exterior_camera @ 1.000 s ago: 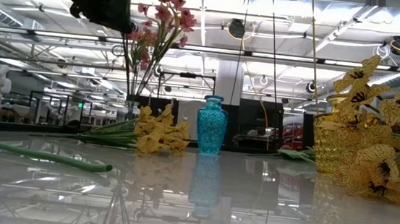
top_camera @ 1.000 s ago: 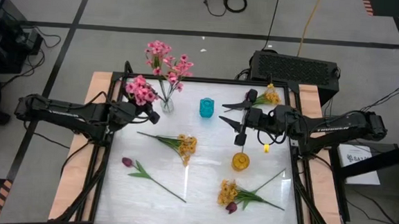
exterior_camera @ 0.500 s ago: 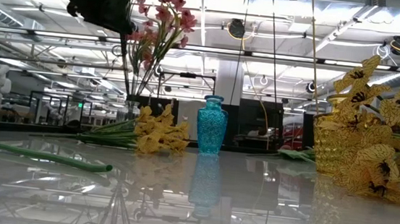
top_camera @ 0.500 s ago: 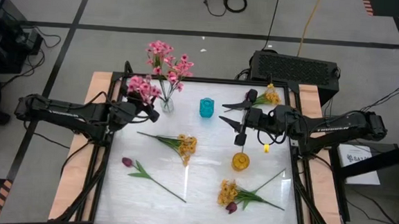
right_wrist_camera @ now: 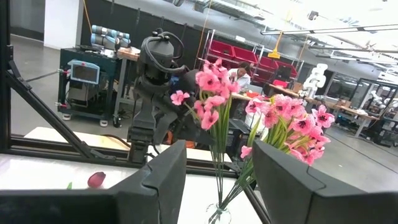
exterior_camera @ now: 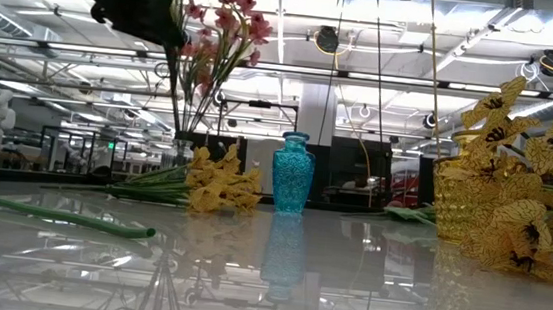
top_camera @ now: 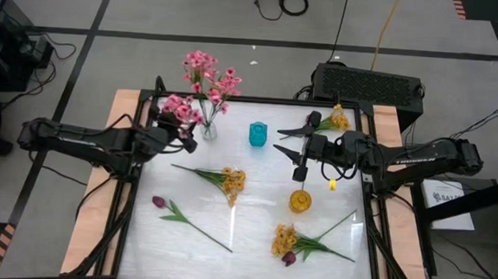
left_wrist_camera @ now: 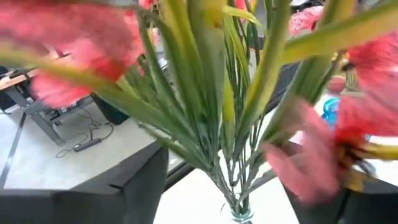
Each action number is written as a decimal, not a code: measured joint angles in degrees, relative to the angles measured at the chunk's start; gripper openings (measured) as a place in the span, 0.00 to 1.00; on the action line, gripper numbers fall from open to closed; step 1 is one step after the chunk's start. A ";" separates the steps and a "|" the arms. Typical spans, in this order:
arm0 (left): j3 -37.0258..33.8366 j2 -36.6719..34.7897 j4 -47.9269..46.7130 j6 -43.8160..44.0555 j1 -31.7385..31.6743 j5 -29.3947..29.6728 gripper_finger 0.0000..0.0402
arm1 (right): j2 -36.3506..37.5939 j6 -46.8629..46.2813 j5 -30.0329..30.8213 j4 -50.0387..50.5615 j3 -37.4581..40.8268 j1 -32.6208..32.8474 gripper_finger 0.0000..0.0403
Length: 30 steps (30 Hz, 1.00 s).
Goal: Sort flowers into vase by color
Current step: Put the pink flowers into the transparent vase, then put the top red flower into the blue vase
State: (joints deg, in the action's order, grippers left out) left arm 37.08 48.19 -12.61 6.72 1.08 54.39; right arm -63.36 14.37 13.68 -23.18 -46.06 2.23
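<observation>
A clear vase at the table's far left holds pink flowers. Another pink spray stands with its stems running down into that vase, between the wide-apart fingers of my open left gripper. My right gripper hangs open and empty right of the teal vase, above the yellow vase. On the table lie a yellow spray, a dark magenta bloom on a long stem and a yellow-and-magenta bunch. My left gripper's fingers stand on either side of the pink spray's stems, level with the upper part of the bunch. Whether either finger touches a stem, I cannot tell.
More yellow blooms show at the far right corner by the right arm. Wooden strips border the white table top on both sides. A black box sits behind the far edge.
The pink spray at my left gripper has tipped a little toward the bunch in the clear vase; its blooms now show beside the gripper in the low view. Both arms have kept their places.
</observation>
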 joint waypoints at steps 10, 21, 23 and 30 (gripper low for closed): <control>3.41 -5.86 -19.47 10.72 2.84 -9.48 0.83 | -0.01 -0.14 -0.01 1.51 0.00 -0.01 0.44; 3.77 -10.72 -27.24 15.42 3.23 -12.43 0.82 | -0.01 -1.16 0.01 1.53 0.00 -0.01 0.44; 4.12 -12.00 -27.57 15.53 3.23 -15.28 0.82 | 0.03 -1.16 0.01 1.68 0.00 0.01 0.44; 4.27 -16.44 -33.45 20.50 4.83 -30.53 0.82 | 2.21 -1.69 0.01 5.20 0.00 0.00 0.44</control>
State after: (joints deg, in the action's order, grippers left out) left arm 41.35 31.75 -46.07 27.22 5.91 23.86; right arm -61.15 12.69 13.69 -17.98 -46.06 2.24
